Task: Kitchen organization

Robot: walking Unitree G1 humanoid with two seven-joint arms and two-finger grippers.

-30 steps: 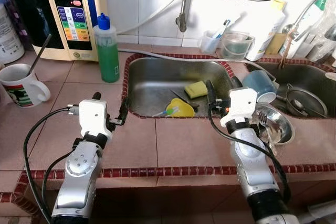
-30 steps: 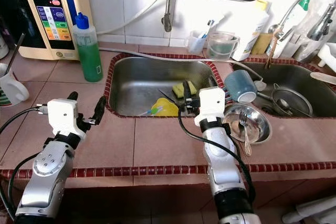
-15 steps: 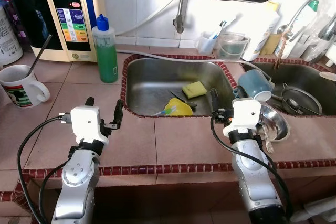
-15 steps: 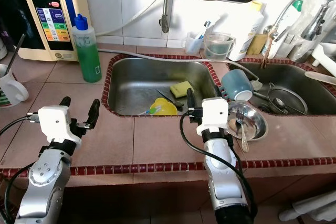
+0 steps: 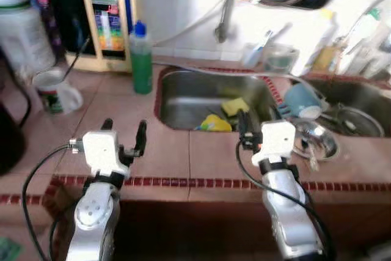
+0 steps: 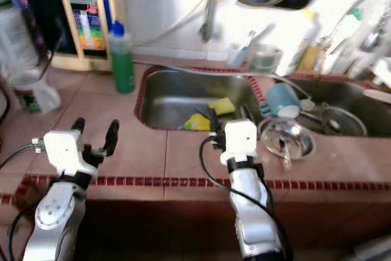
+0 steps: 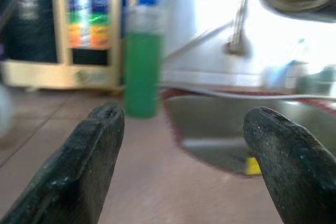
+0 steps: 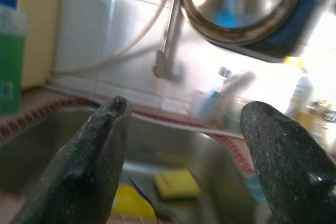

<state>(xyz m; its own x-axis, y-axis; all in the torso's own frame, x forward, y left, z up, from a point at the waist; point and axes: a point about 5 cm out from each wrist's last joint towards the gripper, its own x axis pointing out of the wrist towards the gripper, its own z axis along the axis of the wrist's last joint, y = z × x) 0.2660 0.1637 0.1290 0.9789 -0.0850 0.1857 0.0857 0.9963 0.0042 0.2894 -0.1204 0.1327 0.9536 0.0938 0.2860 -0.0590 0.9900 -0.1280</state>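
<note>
Blurred panel writing is unreadable; left claw (image 5: 124, 132) and right claw (image 8: 181, 161) spread wide, empty.

A white mug (image 5: 56, 90) with a spoon stands on the tiled counter (image 5: 165, 157) beside a water purifier (image 5: 104, 19).

Bright daylit scene, strongest at upper right, where the white tiled wall (image 5: 183, 10) and bottles blow out to near white. Motion blur across both head views; labels on the water purifier panel (image 5: 107, 19) unreadable. Dimmer at far left, dark toward the lower edge under the counter. Soft glare on the steel sink (image 6: 189, 96) and hanging pan (image 8: 247, 9). In wrist views, black fingers (image 7: 84, 166) fairly sharp, the green soap bottle (image 7: 142, 61) and background smeared, with haze around the window-side glow.
</note>
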